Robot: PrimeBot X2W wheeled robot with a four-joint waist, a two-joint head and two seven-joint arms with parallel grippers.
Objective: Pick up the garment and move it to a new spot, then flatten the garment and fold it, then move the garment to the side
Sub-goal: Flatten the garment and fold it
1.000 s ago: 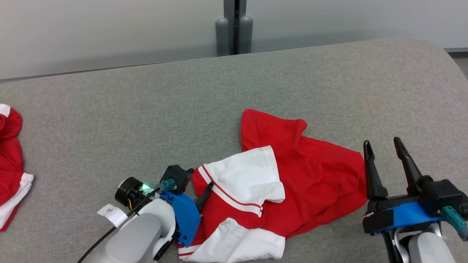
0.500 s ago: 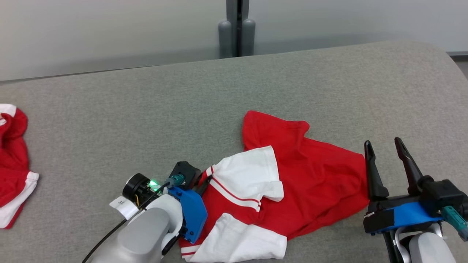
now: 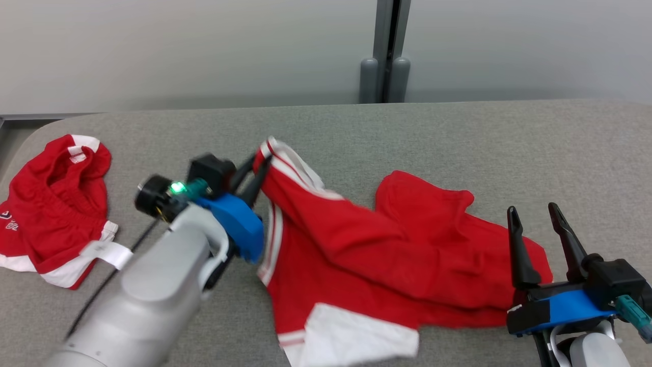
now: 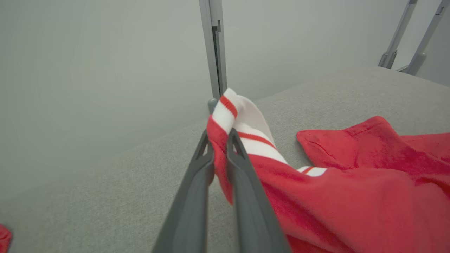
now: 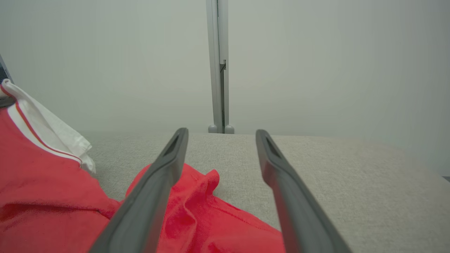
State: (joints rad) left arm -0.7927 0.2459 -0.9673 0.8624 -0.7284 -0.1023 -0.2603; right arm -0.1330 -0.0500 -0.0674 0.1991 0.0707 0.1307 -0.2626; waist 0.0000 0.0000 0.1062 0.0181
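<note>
Head view — grey fabric surface, pale wall behind, left gripper pinching garment, right gripper spread.

We count two red-and-white garments, the middle garment and the left garment, on one grey surface; two grippers, the left gripper and the right gripper, each with two dark fingers. We see one post with two grey stubs.

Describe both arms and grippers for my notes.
The left gripper and right gripper each have two long dark fingers on black-and-blue mounts with teal connectors. The left forearm is pale grey, with a green light, a black cable and a white tag.
</note>
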